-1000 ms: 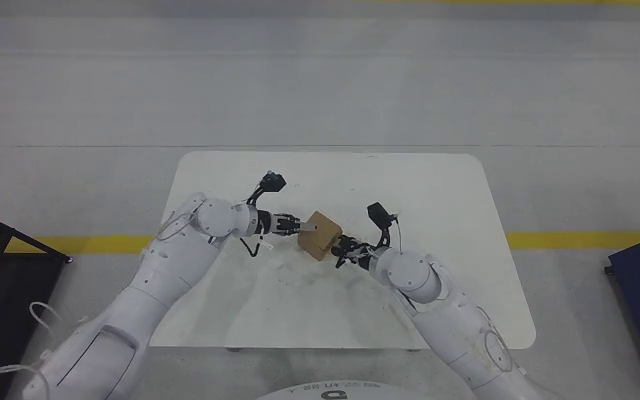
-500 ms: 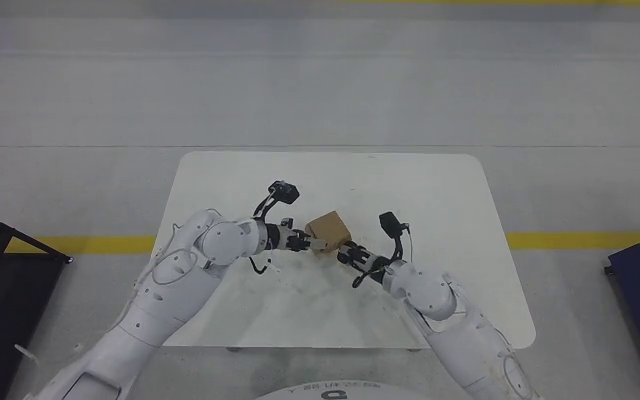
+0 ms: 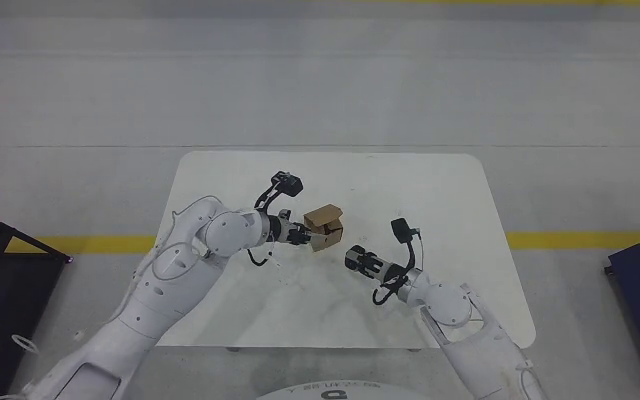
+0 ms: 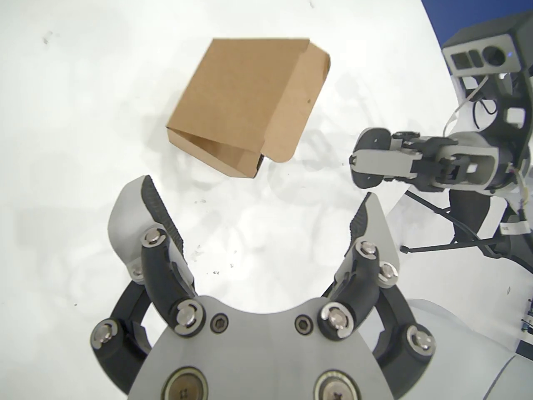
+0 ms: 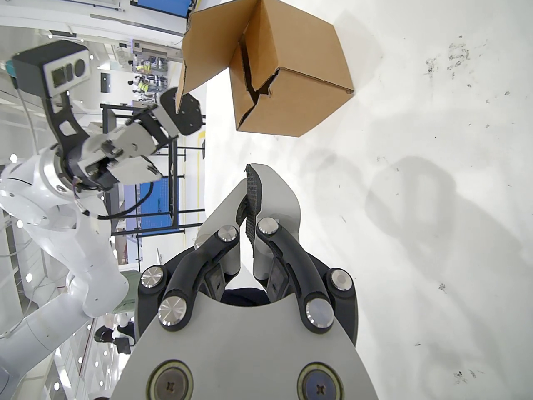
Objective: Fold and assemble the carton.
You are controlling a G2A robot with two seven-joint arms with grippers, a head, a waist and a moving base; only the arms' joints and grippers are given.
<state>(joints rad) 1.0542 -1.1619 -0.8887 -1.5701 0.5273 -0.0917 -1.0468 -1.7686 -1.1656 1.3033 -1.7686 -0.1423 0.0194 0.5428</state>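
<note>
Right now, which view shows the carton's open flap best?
Right wrist view: carton sits close, open flap raised, its folded end facing the camera. Left wrist view shows mostly one broad side; top view shows it small.

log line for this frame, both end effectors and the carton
carton: on table, flap open | left end effector: open, beside carton, not holding | right end effector: shut, empty, apart from carton

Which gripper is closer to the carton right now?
Left. The left gripper sits right beside the carton, jaws open, not holding it. The right gripper is farther off on the carton's other side, jaws shut, with a gap between.
</note>
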